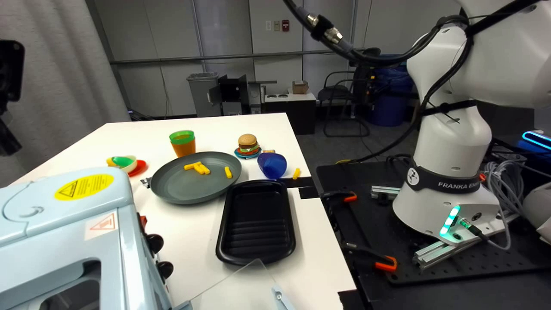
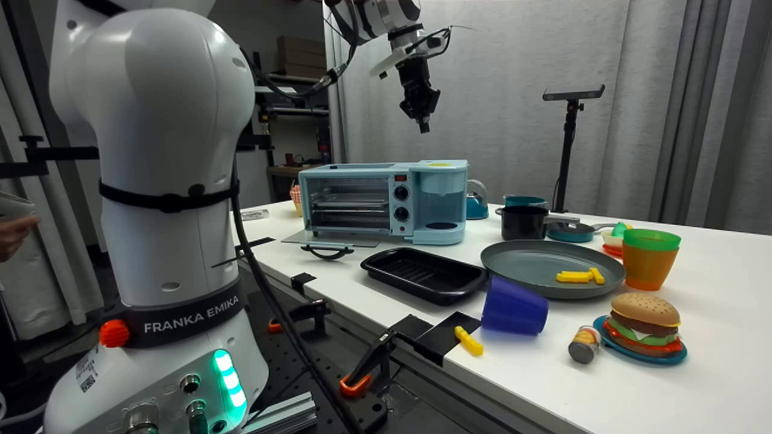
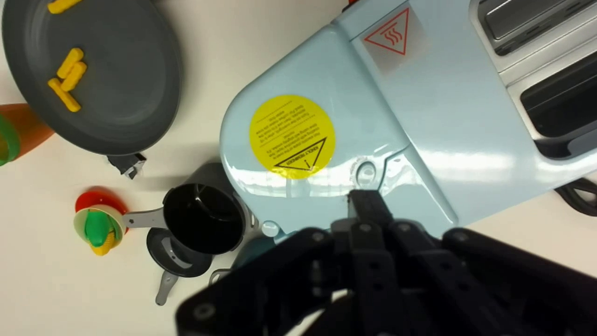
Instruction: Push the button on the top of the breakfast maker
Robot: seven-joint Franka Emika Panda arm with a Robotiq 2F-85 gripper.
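In an exterior view: breakfast maker [image 1: 64,245] on the table [image 1: 189,232], set back from the robot-side edge. Yellow label [image 1: 84,187] on its top, print too small to read.

In an exterior view: gripper [image 2: 424,126] above the breakfast maker, apart from it. Black base band [image 2: 193,314] reads "FRANKA EMIKA".

Wrist view: fingers [image 3: 371,207] pressed together, seen just beside the small oval button [image 3: 366,174]. Yellow label headed "KINDLY REMINDER", upside down; heat-warning sticker [image 3: 392,35] carries a red triangle.

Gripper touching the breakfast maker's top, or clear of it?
Apart. An exterior view shows it: the gripper hangs above the breakfast maker, with grey curtain visible in the gap between them.
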